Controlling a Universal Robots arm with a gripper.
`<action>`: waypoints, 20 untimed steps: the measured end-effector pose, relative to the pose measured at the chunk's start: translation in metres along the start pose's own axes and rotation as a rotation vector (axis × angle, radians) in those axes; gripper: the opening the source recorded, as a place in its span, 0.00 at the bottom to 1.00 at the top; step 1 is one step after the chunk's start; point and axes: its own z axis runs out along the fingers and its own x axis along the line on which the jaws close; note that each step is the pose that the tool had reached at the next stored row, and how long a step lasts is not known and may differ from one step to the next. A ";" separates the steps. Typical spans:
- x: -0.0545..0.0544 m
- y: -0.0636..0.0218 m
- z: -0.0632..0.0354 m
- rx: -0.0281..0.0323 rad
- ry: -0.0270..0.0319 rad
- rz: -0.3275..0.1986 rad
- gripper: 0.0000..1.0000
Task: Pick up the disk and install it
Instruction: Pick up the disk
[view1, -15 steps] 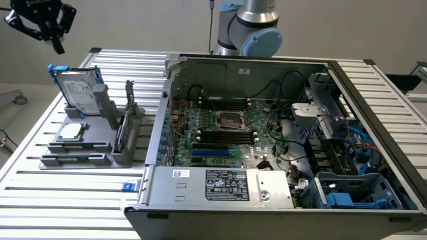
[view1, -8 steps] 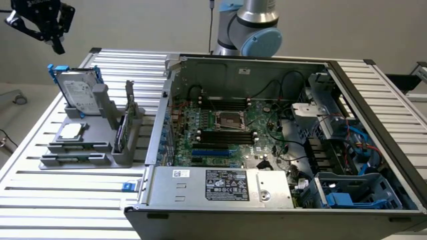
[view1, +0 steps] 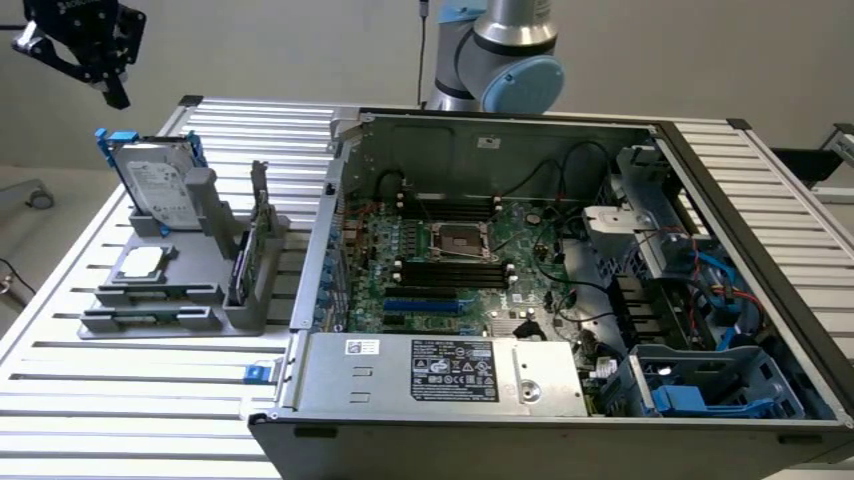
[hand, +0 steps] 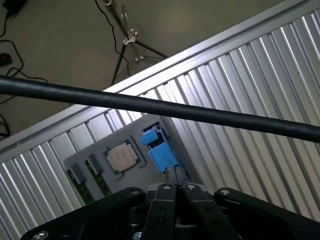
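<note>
On the exterior view's left, my claw (view1: 110, 88) hangs high over the back corner of the table (view1: 80, 400). It is clenched, tips pressed together, with nothing in it. Just below it, a bit to the right, is the disk (view1: 158, 185). It stands up on its edge in the grey stand (view1: 160, 322), with a blue frame round it and its white label showing. A small chip (view1: 140, 262) lies flat on the stand, in front of the disk. I think my job right now is getting to the disk. To do it well, I think I must spread my tips before I go low. Then I should line them up with the disk's thin top edge and come straight down, so I pinch the frame and not the label. I should keep off the chip and the stand's posts, so nothing gets knocked. In the wrist view my claw points down at the blue top of the disk, near it but not touching, and a black cable (hand: 150, 107) runs across. In the middle sits the open computer (view1: 441, 260). Behind it stands the big joint of my arm (view1: 514, 60), and my claw is far off to its left, tipped a bit sideways. At the far right, inside the computer, is a blue tray (view1: 681, 400), well apart from the disk.
</note>
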 end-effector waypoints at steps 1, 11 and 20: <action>0.000 0.0000 0.0000 0.0005 0.0007 -0.020 0.11; 0.000 0.0000 0.0000 0.0051 0.0069 -0.201 0.11; 0.000 0.0000 0.0000 0.0092 0.0124 -0.363 0.11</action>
